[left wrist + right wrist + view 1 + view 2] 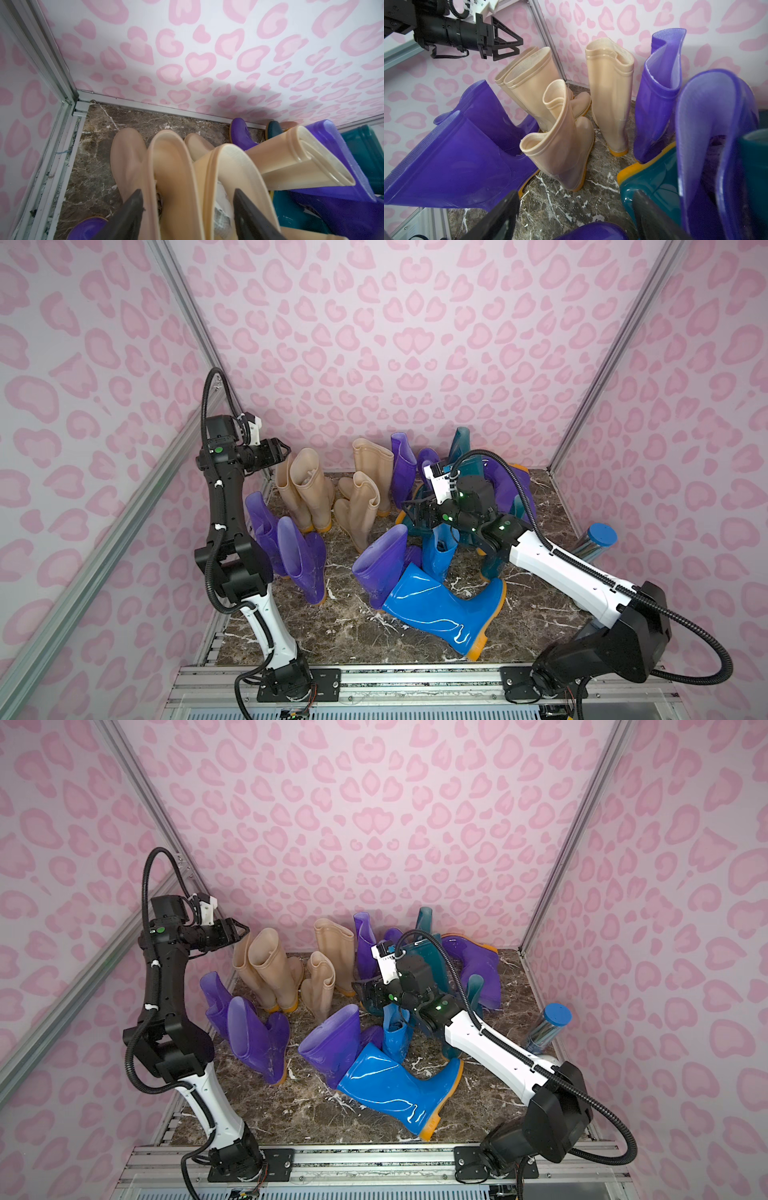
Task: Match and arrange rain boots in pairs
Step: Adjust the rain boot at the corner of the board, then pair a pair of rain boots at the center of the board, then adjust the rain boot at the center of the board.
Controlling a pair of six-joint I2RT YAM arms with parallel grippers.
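Two beige rain boots (309,489) stand upright in the back corner with their shafts touching, seemingly parked there as a matched pair, out of the way. Just above their tops hovers the left gripper (284,452), jaws spread, empty and touching neither boot. Beside that pair, toward the middle, a second beige pair (361,506) leans together, and in front of the corner pair stands a purple pair (297,560). Farther from it, the right gripper (409,512) hangs wide and empty over an unsorted heap of teal and purple boots, and a bright blue boot (440,610) lies on its side. All rest on a dark marble-patterned desk (332,639), enclosed by pink heart-spotted walls (415,323) on aluminium framing.
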